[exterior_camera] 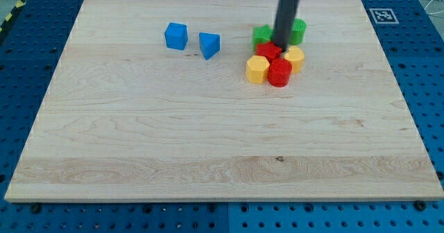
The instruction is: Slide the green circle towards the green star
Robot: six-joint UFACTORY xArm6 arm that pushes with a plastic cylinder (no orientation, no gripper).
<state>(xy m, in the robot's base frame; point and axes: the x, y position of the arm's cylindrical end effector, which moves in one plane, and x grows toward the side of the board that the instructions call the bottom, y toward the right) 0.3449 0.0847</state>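
The green star (pixel 261 35) lies near the view's top, right of centre. The green circle (pixel 298 31) lies just to its right, partly hidden by the rod. My tip (pixel 282 47) stands between the two green blocks, at their lower edge, touching or almost touching the red star-like block (pixel 268 51) below. The rod rises out of the view's top.
A red cylinder (pixel 279 73), a yellow hexagon (pixel 257 69) and another yellow block (pixel 295 57) cluster just below the green blocks. A blue cube (pixel 176 36) and a blue triangle-like block (pixel 209 44) lie to the left. The wooden board (pixel 208 143) sits on a blue pegboard table.
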